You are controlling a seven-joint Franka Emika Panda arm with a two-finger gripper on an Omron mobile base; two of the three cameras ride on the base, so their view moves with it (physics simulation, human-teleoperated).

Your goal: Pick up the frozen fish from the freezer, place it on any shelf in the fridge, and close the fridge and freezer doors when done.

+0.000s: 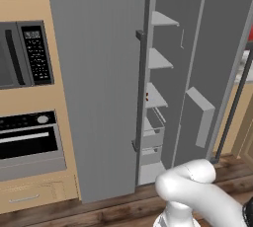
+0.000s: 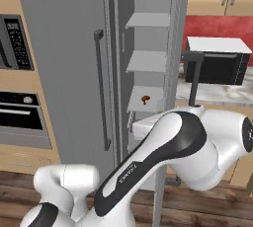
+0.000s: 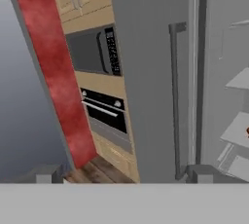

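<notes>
Frozen fish I couldn't make out; the narrow grey freezer (image 1: 163, 97) stood open, a small orange-brown lump (image 2: 145, 99) on one short shelf (image 2: 146, 100). My gripper's (image 3: 124, 174) fingertips sat wide apart, empty.

From my seat, the arm (image 2: 163, 147) blocks the freezer (image 2: 146, 73) drawers at 6 o'clock. I can't pick out the frozen fish anywhere. The orange-brown lump (image 3: 247, 131) is cut at 3 o'clock. Gripper tips are cropped low; they're spread wide apart.

open freezer (image 2: 148, 63), orange-brown lump (image 2: 145, 99) on shelf
</notes>
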